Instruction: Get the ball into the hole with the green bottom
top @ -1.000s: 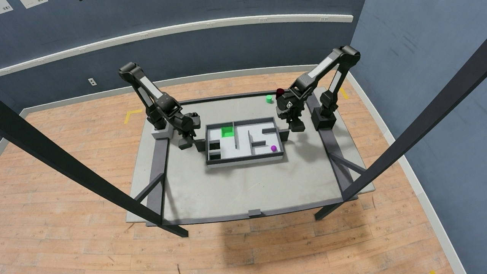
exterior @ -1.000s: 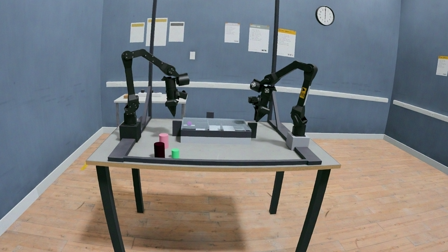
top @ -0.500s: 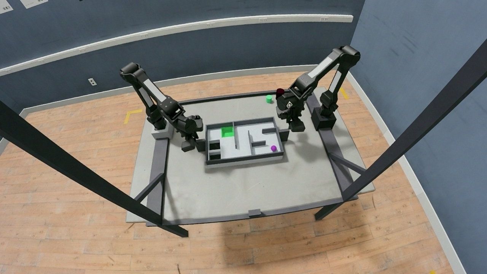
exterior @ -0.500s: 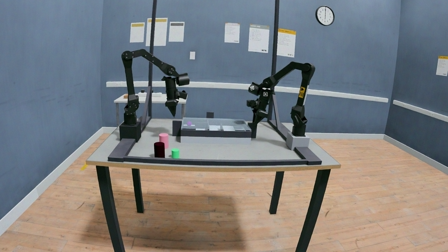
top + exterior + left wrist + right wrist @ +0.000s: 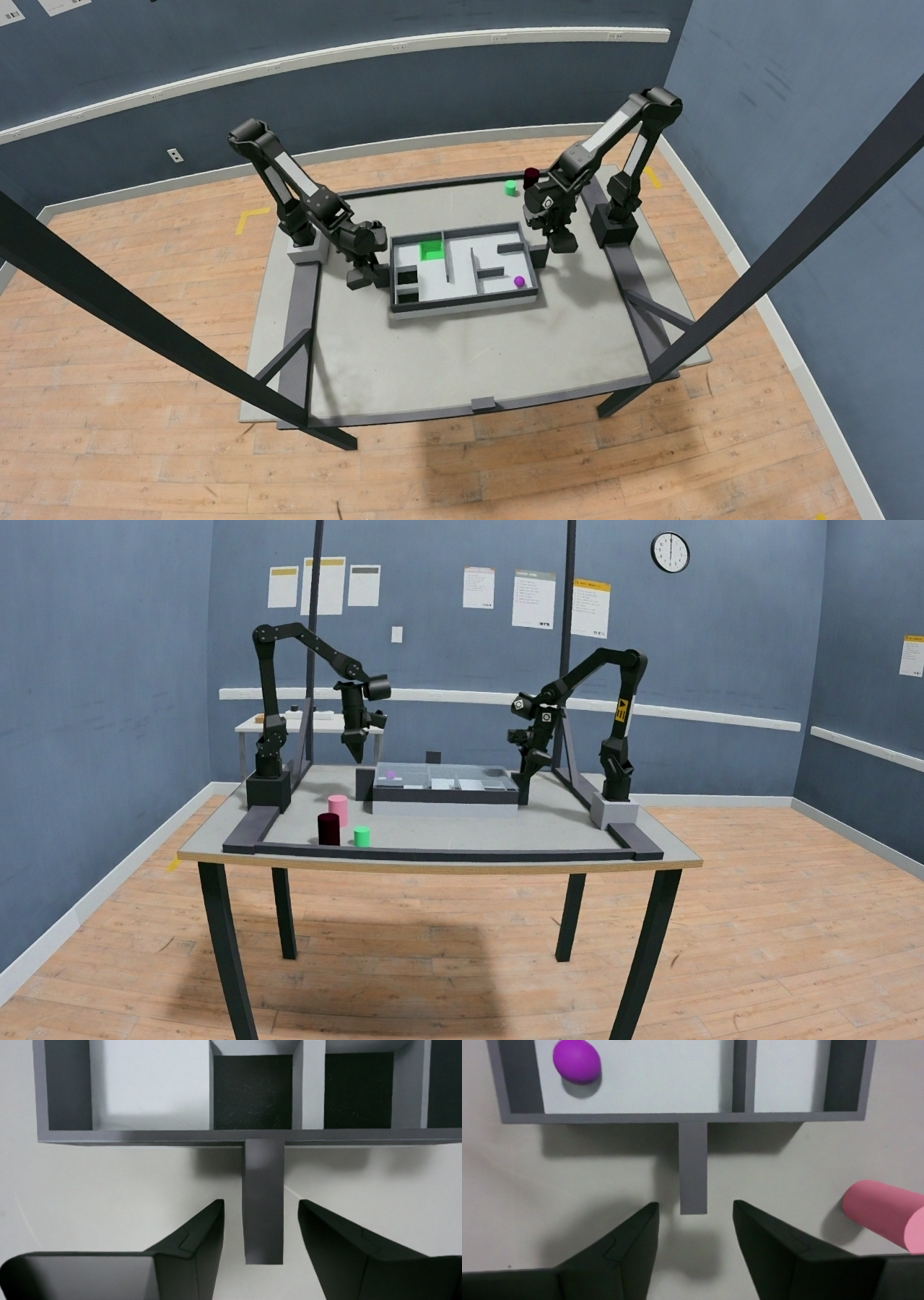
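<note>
One view looks down from high up, one faces the table from farther back, and two look down close; all share the board.

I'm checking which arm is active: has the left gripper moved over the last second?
Yes. In the exterior view, the left gripper came down toward the board's near handle.
</note>
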Robot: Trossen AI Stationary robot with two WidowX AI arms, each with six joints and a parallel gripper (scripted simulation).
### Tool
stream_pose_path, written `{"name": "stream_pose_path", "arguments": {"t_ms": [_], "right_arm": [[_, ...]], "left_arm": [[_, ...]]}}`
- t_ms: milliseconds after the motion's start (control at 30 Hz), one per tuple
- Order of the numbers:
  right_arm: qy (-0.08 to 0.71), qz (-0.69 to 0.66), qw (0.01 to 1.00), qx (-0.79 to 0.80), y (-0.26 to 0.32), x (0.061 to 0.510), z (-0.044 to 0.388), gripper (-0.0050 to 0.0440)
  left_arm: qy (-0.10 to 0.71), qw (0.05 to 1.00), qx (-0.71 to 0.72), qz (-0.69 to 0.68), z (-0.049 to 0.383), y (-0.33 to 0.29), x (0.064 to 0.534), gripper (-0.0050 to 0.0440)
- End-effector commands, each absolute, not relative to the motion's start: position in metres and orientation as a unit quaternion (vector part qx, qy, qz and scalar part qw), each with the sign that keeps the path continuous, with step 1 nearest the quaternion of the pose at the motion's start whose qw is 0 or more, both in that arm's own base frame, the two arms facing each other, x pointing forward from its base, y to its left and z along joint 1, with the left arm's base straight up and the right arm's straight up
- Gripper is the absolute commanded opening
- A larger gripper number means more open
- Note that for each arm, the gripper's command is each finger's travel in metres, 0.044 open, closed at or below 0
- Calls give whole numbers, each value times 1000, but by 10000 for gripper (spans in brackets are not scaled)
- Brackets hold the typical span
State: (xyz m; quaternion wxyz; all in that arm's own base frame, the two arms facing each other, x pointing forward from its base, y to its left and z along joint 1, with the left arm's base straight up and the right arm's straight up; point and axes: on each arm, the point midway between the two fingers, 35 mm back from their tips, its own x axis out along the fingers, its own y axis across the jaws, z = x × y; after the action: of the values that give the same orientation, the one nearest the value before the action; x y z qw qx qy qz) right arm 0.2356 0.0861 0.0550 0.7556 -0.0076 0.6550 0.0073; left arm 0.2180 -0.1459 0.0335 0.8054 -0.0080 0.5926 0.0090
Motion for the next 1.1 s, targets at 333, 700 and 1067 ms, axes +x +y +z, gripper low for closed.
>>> {"name": "stream_pose_path", "arguments": {"t_ms": [333, 700, 1067], "right_arm": [[649, 10, 761, -4, 87, 243, 33, 180], [649, 10, 761, -4, 87, 246, 20, 180], [648, 10, 761, -4, 87, 246, 19, 180]], "left_arm": [[584, 812, -13, 3, 40, -149, 222, 180], [584, 812, -13, 3, 40, -149, 222, 180], [585, 811, -12, 2, 41, -150, 221, 180]]}}
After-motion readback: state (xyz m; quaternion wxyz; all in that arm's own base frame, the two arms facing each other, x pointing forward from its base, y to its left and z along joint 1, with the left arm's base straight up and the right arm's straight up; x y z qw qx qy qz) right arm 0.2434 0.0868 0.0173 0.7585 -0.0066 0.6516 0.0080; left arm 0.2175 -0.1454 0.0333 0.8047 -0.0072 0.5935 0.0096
